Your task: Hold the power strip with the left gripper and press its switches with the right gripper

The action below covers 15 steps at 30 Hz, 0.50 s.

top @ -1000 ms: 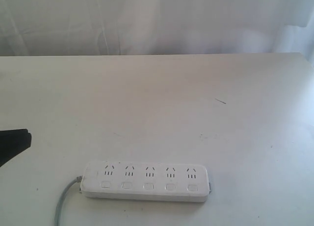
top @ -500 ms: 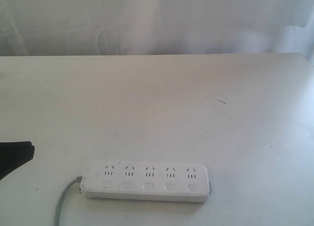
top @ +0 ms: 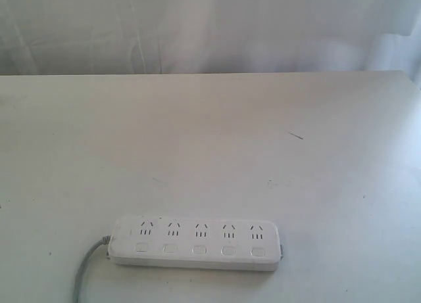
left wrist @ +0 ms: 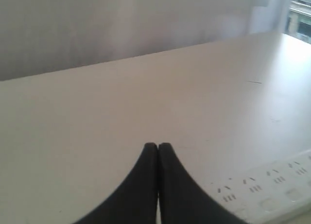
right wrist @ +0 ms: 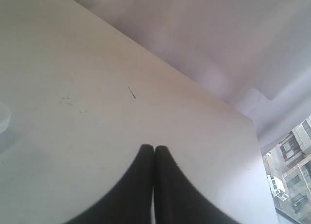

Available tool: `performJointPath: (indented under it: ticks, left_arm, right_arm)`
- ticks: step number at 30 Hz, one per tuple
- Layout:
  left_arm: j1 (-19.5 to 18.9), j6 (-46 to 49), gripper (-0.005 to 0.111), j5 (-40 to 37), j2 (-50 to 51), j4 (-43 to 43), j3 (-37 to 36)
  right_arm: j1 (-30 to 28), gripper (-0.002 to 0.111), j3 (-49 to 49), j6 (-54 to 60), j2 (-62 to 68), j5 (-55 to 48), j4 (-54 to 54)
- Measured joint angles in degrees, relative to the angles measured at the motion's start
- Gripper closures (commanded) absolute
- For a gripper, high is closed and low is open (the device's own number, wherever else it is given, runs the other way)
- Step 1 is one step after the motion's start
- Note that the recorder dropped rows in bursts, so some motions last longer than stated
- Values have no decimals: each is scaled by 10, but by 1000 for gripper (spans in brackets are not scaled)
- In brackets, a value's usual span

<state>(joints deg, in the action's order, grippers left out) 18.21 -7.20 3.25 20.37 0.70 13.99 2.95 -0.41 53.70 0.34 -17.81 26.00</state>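
Note:
The white power strip (top: 195, 242) lies flat near the table's front edge, its five sockets in a row above five white switches (top: 199, 249). Its grey cord (top: 84, 271) leaves the left end toward the front. Neither arm appears in the exterior view. In the left wrist view my left gripper (left wrist: 158, 146) is shut with nothing in it, above bare table, with the power strip (left wrist: 272, 187) off to one side and apart from it. My right gripper (right wrist: 154, 148) is shut and empty over bare table; a rounded white end of the power strip (right wrist: 4, 119) shows at that frame's edge.
The white table (top: 210, 145) reaches back to a pale curtain. A small dark mark (top: 296, 136) lies right of the middle. The table's right edge (right wrist: 257, 151) shows in the right wrist view, with buildings outside beyond it.
The black left arm tip that showed at the exterior view's left edge has slid down and out of that view. The power strip has not moved.

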Motion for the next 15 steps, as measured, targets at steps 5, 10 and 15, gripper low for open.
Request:
performJointPath:
  ticks: [5, 10, 15]
  left_arm:
    - [-86, -52, 107, 44, -42, -1, -92]
    - [-139, -63, 107, 32, -86, 2, -136]
    - [-168, -37, 107, -61, -121, 19, -138]
  right_arm:
    - [0, 108, 0, 0, 0, 0, 0]
    - [0, 108, 0, 0, 0, 0, 0]
    - [0, 108, 0, 0, 0, 0, 0]
